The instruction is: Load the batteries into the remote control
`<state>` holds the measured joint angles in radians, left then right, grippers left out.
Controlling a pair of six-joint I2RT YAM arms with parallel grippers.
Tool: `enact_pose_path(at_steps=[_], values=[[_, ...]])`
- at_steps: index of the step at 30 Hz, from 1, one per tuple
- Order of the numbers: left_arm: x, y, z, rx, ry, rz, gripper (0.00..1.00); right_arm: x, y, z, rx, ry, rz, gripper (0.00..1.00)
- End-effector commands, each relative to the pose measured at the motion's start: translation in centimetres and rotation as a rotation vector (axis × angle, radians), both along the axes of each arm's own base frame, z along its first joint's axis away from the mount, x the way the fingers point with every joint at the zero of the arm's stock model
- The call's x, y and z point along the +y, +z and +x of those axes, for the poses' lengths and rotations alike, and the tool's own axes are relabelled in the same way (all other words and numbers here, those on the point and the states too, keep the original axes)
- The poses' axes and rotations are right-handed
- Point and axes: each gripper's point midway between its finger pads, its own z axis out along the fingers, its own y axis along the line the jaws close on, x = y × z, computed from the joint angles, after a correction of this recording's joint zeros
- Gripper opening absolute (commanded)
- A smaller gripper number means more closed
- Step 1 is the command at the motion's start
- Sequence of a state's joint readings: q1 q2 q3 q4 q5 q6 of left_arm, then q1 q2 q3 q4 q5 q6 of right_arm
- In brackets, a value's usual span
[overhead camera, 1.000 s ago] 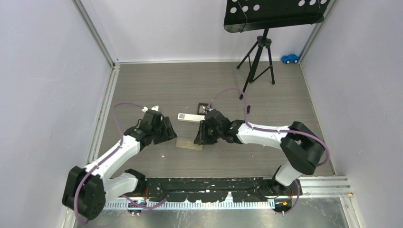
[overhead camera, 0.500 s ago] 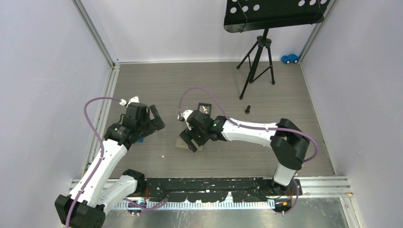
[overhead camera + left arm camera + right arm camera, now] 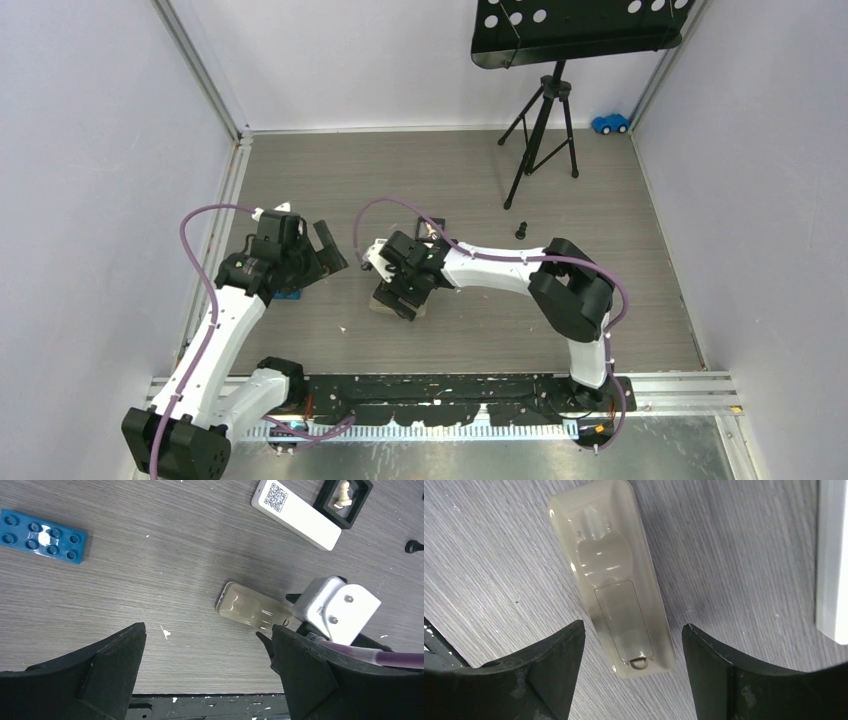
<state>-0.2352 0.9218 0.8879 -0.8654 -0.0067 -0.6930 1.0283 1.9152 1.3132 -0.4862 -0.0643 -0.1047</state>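
The remote control (image 3: 616,580) lies face down on the floor, its dull grey-beige back up and its battery cover shut. It also shows in the left wrist view (image 3: 252,609) and in the top view (image 3: 382,303). My right gripper (image 3: 631,630) is open and hangs just above the remote's latch end, one finger on each side, touching nothing; in the top view (image 3: 402,290) it covers most of the remote. My left gripper (image 3: 207,630) is open and empty, raised to the left of the remote (image 3: 325,255). No batteries show in any view.
A white box with a QR label (image 3: 296,514) lies beyond the grey remote, beside a small black tray (image 3: 346,494) holding a white piece. There is a blue studded plate (image 3: 42,536), a black peg (image 3: 520,231), a music stand (image 3: 545,110) and a blue toy car (image 3: 609,123).
My left gripper has pulled back to the left, away from the remote, and risen. My right gripper has moved down over the remote.
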Motion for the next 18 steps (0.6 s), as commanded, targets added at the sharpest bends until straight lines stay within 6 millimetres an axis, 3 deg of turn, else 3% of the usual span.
enact_pose_path(at_steps=[1,6,10,18], values=[[-0.5,0.9,0.5,-0.024,-0.05,-0.019,1.0,1.5,-0.6,-0.5,0.027,0.107,0.029,0.72],[-0.4,0.9,0.4,-0.022,-0.055,-0.019,1.0,1.4,-1.1,-0.7,0.035,0.121,0.021,0.54],[-0.3,0.9,0.3,-0.024,-0.058,-0.016,1.0,1.2,-0.5,0.9,0.004,0.056,0.003,0.35],[-0.3,1.2,-0.1,-0.022,-0.067,-0.019,1.0,0.7,1.0,4.4,-0.094,0.076,-0.001,0.32]])
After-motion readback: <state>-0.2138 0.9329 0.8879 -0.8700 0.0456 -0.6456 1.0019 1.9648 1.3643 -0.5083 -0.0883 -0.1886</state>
